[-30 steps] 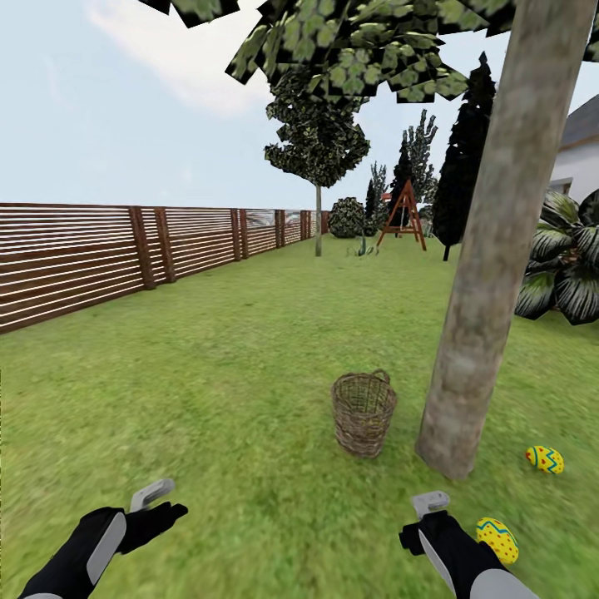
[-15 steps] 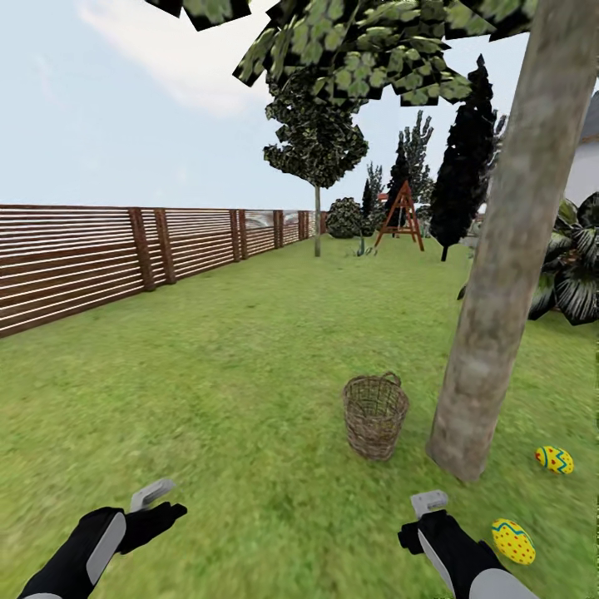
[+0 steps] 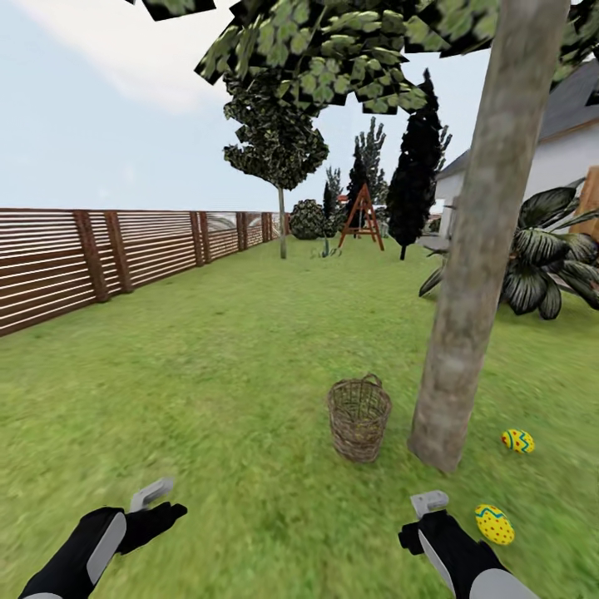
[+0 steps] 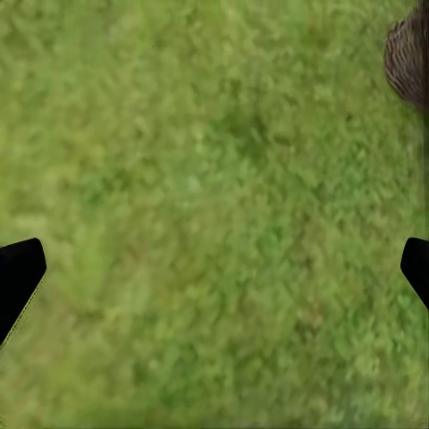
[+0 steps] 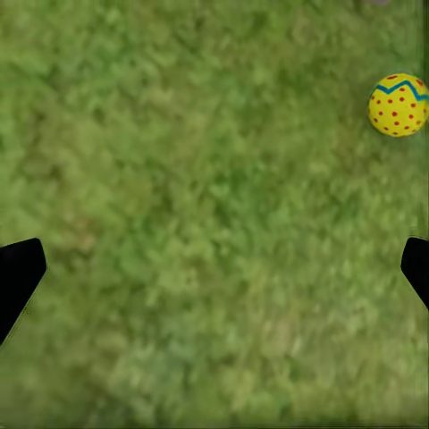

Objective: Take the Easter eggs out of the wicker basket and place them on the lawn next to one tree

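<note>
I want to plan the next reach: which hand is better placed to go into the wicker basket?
Right, probably. The right hand sits nearer the wicker basket than the left hand; both are open and empty.

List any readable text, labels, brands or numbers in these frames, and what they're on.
None. The two eggs on the lawn, the dotted egg and the zigzag egg, carry only painted patterns. The wicker basket, tree trunk, fence, house and both grippers bear no lettering.
</note>
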Motion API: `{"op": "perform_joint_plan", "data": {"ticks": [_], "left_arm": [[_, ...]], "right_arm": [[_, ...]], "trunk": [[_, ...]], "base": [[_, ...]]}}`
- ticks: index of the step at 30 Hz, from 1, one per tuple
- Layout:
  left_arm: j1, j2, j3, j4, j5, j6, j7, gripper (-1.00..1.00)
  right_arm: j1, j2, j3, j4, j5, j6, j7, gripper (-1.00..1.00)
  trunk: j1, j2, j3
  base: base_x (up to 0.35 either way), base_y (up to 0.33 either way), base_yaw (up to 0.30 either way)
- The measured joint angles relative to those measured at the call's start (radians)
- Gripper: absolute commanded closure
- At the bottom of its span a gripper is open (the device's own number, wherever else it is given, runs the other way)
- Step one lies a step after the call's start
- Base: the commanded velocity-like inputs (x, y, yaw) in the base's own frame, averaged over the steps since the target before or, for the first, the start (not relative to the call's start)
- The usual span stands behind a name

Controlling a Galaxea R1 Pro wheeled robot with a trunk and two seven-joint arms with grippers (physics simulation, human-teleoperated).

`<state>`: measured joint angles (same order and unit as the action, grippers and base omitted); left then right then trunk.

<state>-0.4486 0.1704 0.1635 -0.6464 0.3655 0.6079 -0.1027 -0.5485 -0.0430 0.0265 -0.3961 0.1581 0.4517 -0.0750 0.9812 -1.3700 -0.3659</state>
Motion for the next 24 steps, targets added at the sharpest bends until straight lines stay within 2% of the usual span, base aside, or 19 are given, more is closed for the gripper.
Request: {"op": "perform_joint_plan", "data": {"ticks": [8, 24], "left_arm": [[0.000, 0.000, 0.000, 0.001, 0.000, 0.000, 0.001, -1.00], [0.000, 0.000, 0.000, 0.002, 0.000, 0.000, 0.001, -1.00]], "right_arm": [[0.000, -0.001, -0.001, 0.000, 0.000, 0.000, 0.000, -1.00], [0.000, -0.002, -0.001, -0.001, 0.000, 0.000, 0.000, -1.00]], "trunk": [[-0.031, 0.056, 0.028], [-0.031, 0.056, 0.028]], "base": [[0.267, 0.240, -0.299], [0.289, 0.214, -0.299]]}}
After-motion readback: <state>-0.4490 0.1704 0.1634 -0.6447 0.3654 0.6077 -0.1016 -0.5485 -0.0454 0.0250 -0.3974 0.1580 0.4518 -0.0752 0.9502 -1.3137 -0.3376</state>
